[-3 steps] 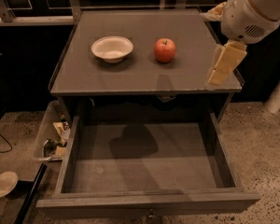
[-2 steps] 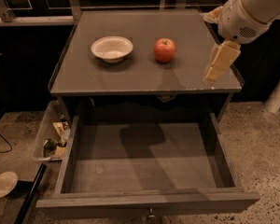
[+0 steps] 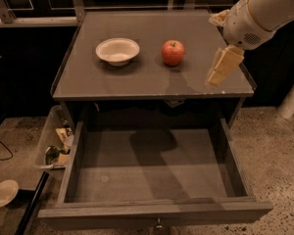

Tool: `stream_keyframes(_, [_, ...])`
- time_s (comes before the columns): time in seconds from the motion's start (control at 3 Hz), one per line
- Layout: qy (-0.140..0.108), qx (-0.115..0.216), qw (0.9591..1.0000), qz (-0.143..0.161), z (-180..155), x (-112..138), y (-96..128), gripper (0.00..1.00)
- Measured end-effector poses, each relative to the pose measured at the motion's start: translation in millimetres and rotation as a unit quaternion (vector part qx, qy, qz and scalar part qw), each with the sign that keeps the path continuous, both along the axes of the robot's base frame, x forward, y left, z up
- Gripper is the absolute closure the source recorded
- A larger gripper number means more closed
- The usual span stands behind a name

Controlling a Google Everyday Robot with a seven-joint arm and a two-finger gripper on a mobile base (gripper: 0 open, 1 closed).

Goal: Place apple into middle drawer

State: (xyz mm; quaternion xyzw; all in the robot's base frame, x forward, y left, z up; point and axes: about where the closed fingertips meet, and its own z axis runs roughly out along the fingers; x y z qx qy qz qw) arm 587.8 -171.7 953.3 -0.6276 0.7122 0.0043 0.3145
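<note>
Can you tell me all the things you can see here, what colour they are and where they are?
middle drawer: one, grey, pulled open below the top
cabinet top: one, grey, above the middle drawer
apple: one, red, on the cabinet top, right of the bowl
bowl: one, white, on the cabinet top, left of the apple
plastic bin: one, clear, on the floor left of the drawer, small items inside
round dish: one, white, on the floor at bottom left
arm: one, white, coming in from the upper right
end effector: one, beige, over the cabinet top's right edge, right of the apple, not touching it
</note>
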Motion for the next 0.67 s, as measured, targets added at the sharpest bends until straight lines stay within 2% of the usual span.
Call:
stream_keyframes(0.33, [-0.017,0.050,0.9986,0.009,-10.7,34.6,22.0,0.00])
stream_keyframes(0.67, [-0.009,0.100,0.9947,0.024,-22.5,62.6,41.0,0.00])
